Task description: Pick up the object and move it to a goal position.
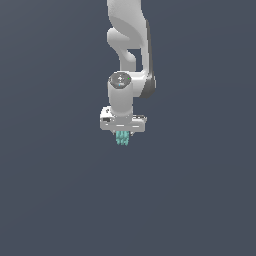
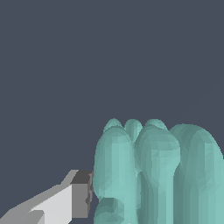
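Observation:
The object [image 1: 122, 140] is a small teal lumpy cluster of rounded ridges, hanging just under the white gripper hand in the middle of the exterior view. My gripper [image 1: 122, 136] is shut on it, and the object is narrower than the hand above. In the wrist view the object [image 2: 153, 175] looms large and close. One grey-tipped finger [image 2: 81, 194] presses against its side. The other finger is hidden behind the object. The object hangs from the gripper with nothing visible beneath it.
The white arm [image 1: 127, 45] rises from the gripper toward the upper edge of the exterior view. A uniform dark blue-grey background surrounds it in both views.

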Controlling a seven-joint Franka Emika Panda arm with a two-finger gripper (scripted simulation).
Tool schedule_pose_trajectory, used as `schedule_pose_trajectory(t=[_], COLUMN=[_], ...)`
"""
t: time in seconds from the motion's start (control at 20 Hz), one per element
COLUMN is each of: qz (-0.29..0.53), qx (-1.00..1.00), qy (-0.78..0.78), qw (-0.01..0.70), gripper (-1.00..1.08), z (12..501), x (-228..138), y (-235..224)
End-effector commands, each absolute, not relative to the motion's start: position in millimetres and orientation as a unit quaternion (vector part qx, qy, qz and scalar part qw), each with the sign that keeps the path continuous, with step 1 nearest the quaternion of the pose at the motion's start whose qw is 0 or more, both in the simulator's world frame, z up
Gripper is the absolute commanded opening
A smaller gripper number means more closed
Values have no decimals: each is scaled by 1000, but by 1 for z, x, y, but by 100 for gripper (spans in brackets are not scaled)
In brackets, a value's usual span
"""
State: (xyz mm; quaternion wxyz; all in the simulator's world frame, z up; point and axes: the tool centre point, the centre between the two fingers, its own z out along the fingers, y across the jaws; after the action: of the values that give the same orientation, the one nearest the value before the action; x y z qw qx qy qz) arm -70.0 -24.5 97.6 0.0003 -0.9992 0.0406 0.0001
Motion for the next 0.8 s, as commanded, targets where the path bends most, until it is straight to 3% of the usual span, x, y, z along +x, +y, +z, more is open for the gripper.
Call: schedule_pose_trajectory(t=[0.0, 0.75], qz=[0, 0], qx=[-999, -999], qy=[41, 41], qw=[1, 0], gripper=[-100, -100], z=[112, 203], x=[-60, 10], y=[-41, -143])
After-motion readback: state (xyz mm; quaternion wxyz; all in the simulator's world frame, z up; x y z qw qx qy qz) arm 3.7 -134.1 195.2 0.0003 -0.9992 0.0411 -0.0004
